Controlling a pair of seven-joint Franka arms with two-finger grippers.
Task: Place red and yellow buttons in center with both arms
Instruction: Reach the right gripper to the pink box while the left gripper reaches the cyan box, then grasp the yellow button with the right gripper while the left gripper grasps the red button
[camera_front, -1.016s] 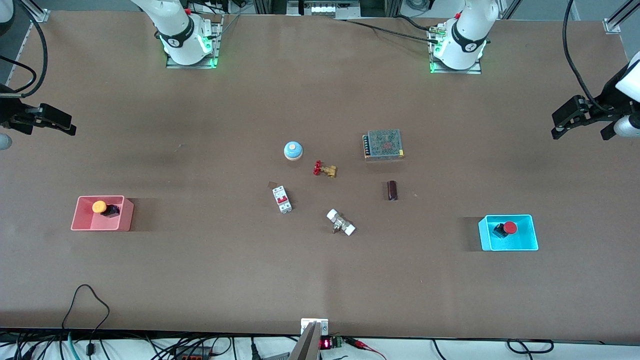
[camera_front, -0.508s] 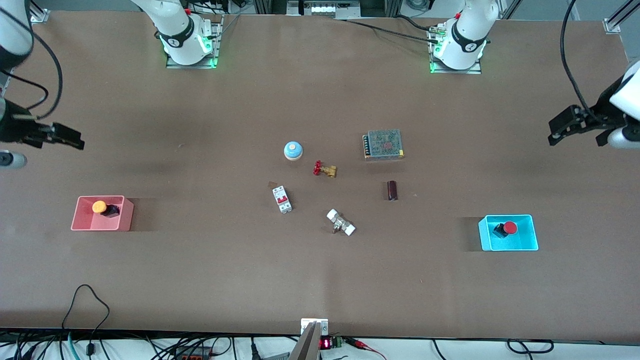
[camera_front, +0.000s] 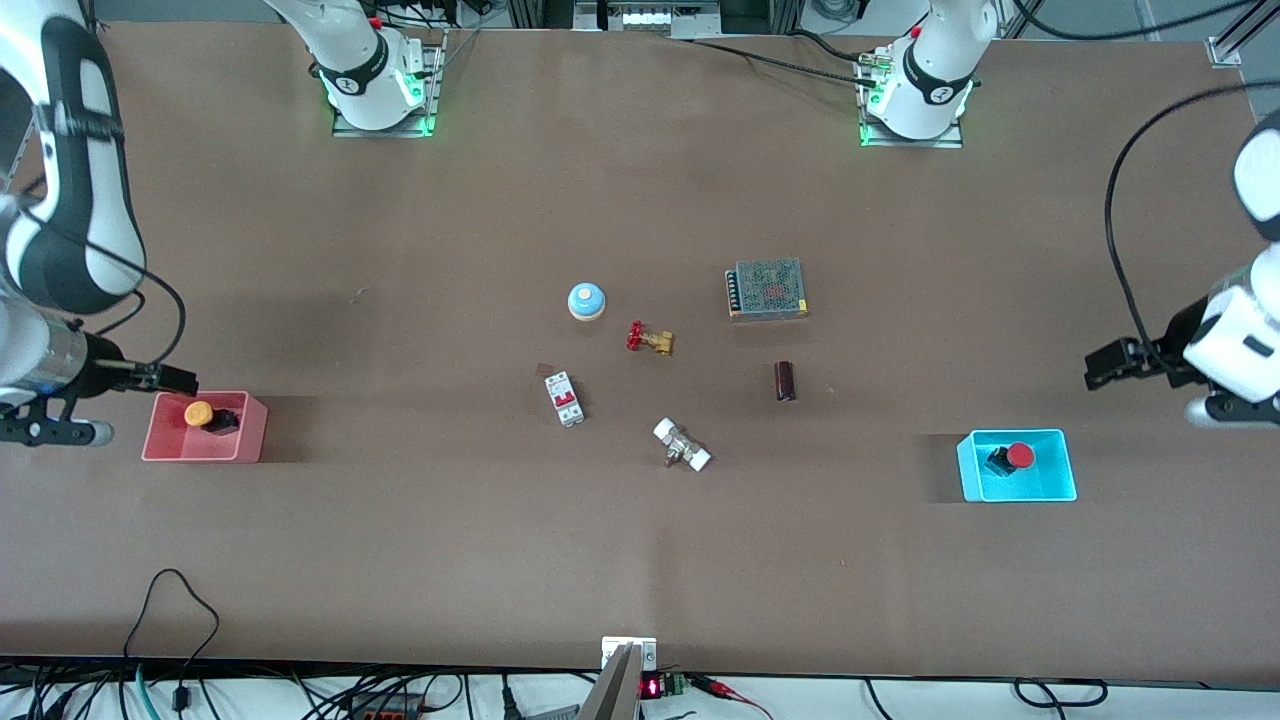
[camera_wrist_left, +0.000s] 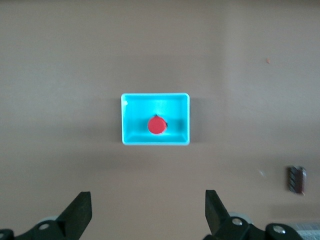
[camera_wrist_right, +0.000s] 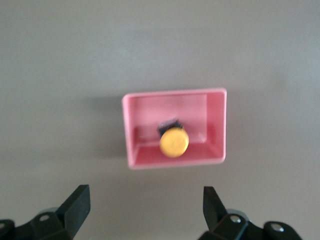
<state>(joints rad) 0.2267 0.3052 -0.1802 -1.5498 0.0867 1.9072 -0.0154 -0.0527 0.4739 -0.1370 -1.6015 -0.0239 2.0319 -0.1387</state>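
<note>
The orange-yellow button (camera_front: 199, 412) sits in the pink bin (camera_front: 200, 456) toward the right arm's end of the table. The red button (camera_front: 1019, 456) sits in the cyan bin (camera_front: 1015, 494) toward the left arm's end. My right gripper (camera_front: 172, 380) is open and empty in the air, over bare table beside the pink bin. My left gripper (camera_front: 1105, 365) is open and empty, over bare table beside the cyan bin. The right wrist view shows the yellow button (camera_wrist_right: 174, 142) in its bin (camera_wrist_right: 216, 125), clear of my right gripper (camera_wrist_right: 145, 194). The left wrist view shows the red button (camera_wrist_left: 156, 125) in its bin (camera_wrist_left: 130, 120), clear of my left gripper (camera_wrist_left: 147, 197). The center (camera_front: 690, 385) is brown tabletop.
Around the center lie a light-blue dome (camera_front: 587, 300), a brass valve with a red handle (camera_front: 649, 339), a white circuit breaker (camera_front: 564, 398), a white-capped fitting (camera_front: 682, 445), a dark brown cylinder (camera_front: 785, 381) and a mesh-topped power supply (camera_front: 767, 288).
Both arms have swung in from the table's ends. The right gripper now hangs beside the pink bin and the left gripper beside the cyan bin. The buttons have not moved.
</note>
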